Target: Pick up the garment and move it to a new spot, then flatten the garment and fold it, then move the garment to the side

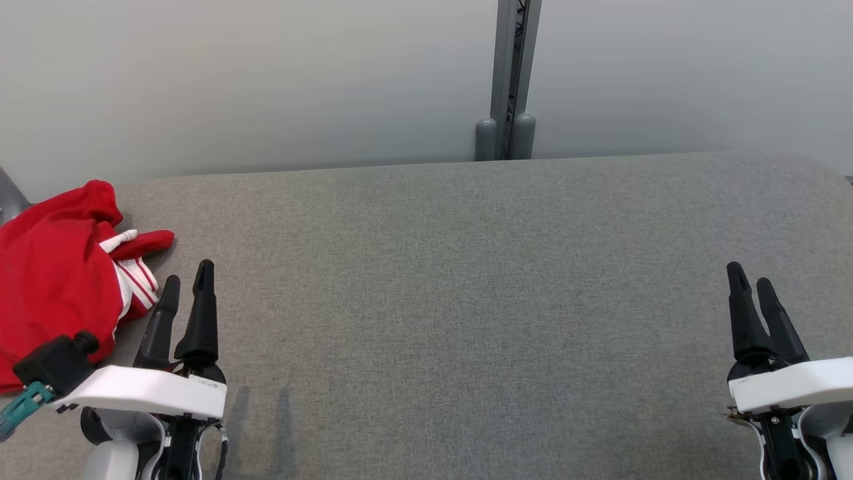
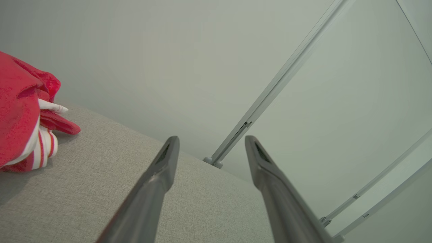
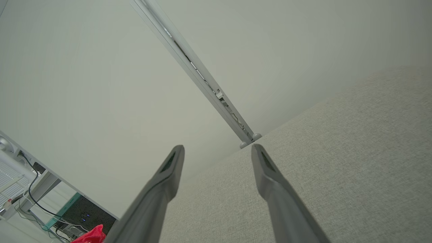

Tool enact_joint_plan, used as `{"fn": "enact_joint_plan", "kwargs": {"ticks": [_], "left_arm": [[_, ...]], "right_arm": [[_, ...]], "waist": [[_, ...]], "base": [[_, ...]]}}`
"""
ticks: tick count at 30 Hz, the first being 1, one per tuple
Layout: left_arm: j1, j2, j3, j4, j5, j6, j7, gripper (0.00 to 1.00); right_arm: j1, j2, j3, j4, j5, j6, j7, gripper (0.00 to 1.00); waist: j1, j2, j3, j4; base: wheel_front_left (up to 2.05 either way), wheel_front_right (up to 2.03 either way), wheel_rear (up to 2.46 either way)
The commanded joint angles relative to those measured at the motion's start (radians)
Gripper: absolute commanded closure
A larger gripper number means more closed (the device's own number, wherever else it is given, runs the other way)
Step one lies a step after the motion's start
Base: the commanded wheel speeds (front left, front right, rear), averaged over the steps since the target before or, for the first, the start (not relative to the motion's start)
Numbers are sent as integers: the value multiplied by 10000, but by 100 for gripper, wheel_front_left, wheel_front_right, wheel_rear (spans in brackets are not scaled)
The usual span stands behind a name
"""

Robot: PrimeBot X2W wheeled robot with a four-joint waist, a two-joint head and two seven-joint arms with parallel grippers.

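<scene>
A broad table [image 1: 466, 300] covered in grey woven fabric, with a fine felt-like grain, spreads in front of the robot. Its far right corner is rounded. Behind it stands a smooth, pale, matte wall [image 1: 266, 80] made of flat panels. A slim grey metal post [image 1: 512, 73] runs up the joint between two of them, with two rounded grey caps at its foot where it meets the table's back edge.

The garment [image 1: 53, 280] lies crumpled in a soft heap at the table's far left edge, near the back. It is bright red cloth with white ribbed trim carrying thin red stripes, and one red flap pokes out to the right. In the head view the picture's left edge cuts the heap off, and a black block on the left arm's white wrist shell covers its lower corner. What kind of garment it is cannot be made out.

The left gripper [image 1: 188, 273] hovers just beside the heap, apart from it. Its two long, dark, tapering fingers are spread wide with nothing between them. The right gripper [image 1: 749, 275] sits well apart at the table's right side, also spread wide and empty, over bare fabric.
</scene>
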Motion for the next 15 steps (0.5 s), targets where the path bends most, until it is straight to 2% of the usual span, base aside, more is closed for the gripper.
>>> {"fn": "enact_joint_plan", "kwargs": {"ticks": [1,15], "left_arm": [[-131,176,-67,-164,447,72,-109,0],[13,446,-412,224,2175,205,-540,0]], "right_arm": [[-267,-137,44,-93,-438,13,-138,0],[-294,-228,161,373,-2447,15,-571,0]], "waist": [[0,0,-12,-1],[0,0,-95,-9]], "base": [[0,0,0],[0,0,0]]}}
